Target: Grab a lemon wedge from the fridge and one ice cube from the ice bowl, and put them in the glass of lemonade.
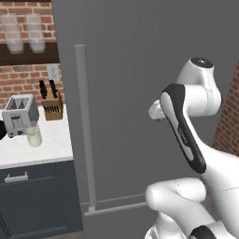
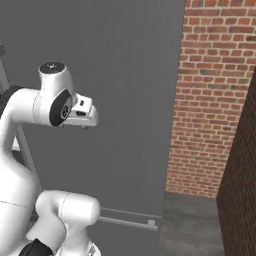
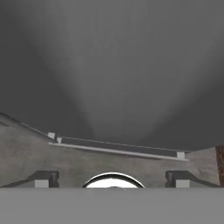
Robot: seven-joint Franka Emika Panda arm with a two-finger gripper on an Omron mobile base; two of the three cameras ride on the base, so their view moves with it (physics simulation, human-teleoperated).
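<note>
Claw (image 3: 112, 180) wide, empty, facing the shut fridge (image 1: 140, 70) door. Lemon wedge presumably inside, unseen. Glass of lemonade (image 1: 33, 135) sits near the table's (image 1: 51, 144) front edge, beside the toaster (image 1: 19, 114). Risk: handle (image 1: 85, 126) is well off to my left; a misaligned reach slips off the bar.

The fridge (image 1: 140, 70) door (shut) blocks the way in.
</note>
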